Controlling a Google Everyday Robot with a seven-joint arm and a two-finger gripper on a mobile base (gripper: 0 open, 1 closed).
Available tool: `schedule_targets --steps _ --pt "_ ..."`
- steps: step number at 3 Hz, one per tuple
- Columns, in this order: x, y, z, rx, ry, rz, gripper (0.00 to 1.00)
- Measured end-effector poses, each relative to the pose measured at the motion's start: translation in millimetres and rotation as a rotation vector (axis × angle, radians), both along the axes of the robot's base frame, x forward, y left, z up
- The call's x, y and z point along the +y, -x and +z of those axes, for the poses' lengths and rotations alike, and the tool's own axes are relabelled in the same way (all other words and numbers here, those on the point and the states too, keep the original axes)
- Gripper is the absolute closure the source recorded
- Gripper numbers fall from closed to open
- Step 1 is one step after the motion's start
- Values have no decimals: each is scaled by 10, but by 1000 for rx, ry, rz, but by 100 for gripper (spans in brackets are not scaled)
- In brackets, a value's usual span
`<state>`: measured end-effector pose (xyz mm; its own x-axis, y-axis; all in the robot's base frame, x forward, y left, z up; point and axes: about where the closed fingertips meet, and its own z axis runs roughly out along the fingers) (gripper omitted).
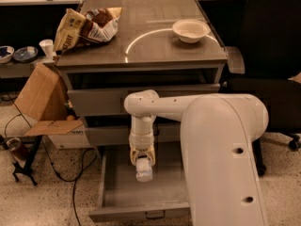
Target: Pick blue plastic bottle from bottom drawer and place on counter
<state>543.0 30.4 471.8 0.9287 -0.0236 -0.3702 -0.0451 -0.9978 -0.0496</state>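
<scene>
The bottle (144, 171) hangs clamped in the gripper (142, 162), just above the open bottom drawer (117, 194). At twelve o'clock the grey worktop (155, 51) carries a bowl (190, 30) and a crisp bag (87, 26). A black chair (277, 55) stands at three o'clock.

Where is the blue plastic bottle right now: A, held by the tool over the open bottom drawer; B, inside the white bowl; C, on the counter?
A: the tool is closed on the blue plastic bottle, hanging above the floor of the open bottom drawer.
</scene>
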Motion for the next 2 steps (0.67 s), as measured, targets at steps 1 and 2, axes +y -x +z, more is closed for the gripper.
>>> schedule_targets --steps 1,2 --pt "-48 -12 156 -58 5 -4 100" --pt "-321 7 650 -152 71 -31 100"
